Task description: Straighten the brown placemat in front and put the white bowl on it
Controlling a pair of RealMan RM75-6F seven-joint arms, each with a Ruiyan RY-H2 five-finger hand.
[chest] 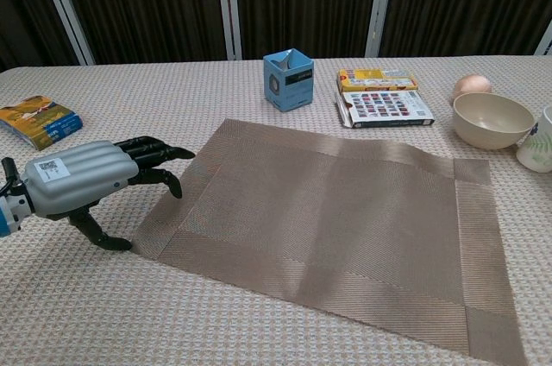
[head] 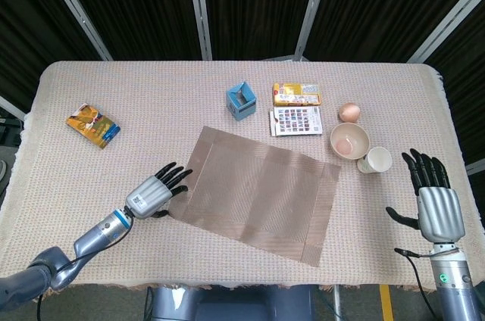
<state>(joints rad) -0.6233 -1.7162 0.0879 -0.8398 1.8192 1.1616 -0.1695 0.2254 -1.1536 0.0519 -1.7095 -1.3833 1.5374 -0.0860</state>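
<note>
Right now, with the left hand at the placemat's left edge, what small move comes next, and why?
Probably slide the left hand rightward against the brown placemat at its near-left corner to grip it. The mat lies skewed on the table, the open hand's fingertips sit right at its left border, holding nothing. The white bowl waits beyond the mat's far-right corner; the right hand is open, away from it.

A blue open-topped box [head: 241, 102] stands upright near the far middle of the bench [head: 91, 79], which is covered by a beige woven cloth. Just to its right lie a yellow flat packet [head: 297, 94] and, touching its near edge, a white card printed with coloured squares [head: 295, 121]. A brownish egg-shaped thing [head: 348, 112] sits further right, a white cup [head: 375, 160] stands nearer on that side, and a colourful booklet [head: 93, 126] lies well apart at the far left
</note>
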